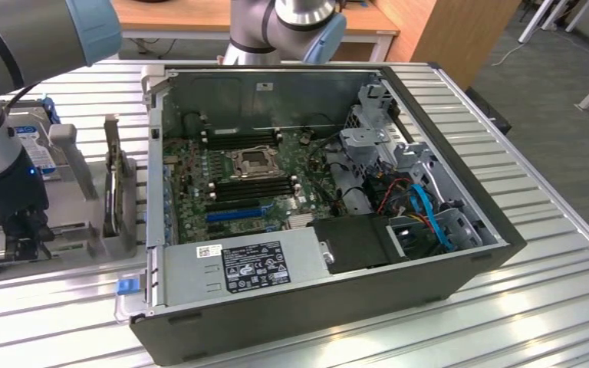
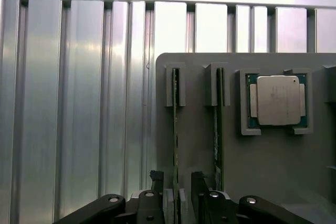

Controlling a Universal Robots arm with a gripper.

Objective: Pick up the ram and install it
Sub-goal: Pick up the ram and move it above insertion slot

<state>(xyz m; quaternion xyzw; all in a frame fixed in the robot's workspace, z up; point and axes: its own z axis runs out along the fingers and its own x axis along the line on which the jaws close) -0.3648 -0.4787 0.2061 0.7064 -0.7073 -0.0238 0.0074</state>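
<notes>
1. Ram: two, a ram stick (image 2: 216, 129) next to the processor chip (image 2: 278, 99) and a second ram stick (image 2: 175, 124) farther from it.
2. Processor chips: one, square and silver.
3. Grey holders (image 2: 195, 129): one, carrying the sticks and the chip.
4. Hard drives (image 1: 37, 149): one, with a blue label.
5. Computer cases (image 1: 376, 307): one, lying open, with one power supply (image 1: 254, 264) and one processor socket (image 1: 251, 162) inside.
6. Tools (image 2: 176, 182): none.
7. Ribbed metal tables (image 2: 79, 103): one.
</notes>
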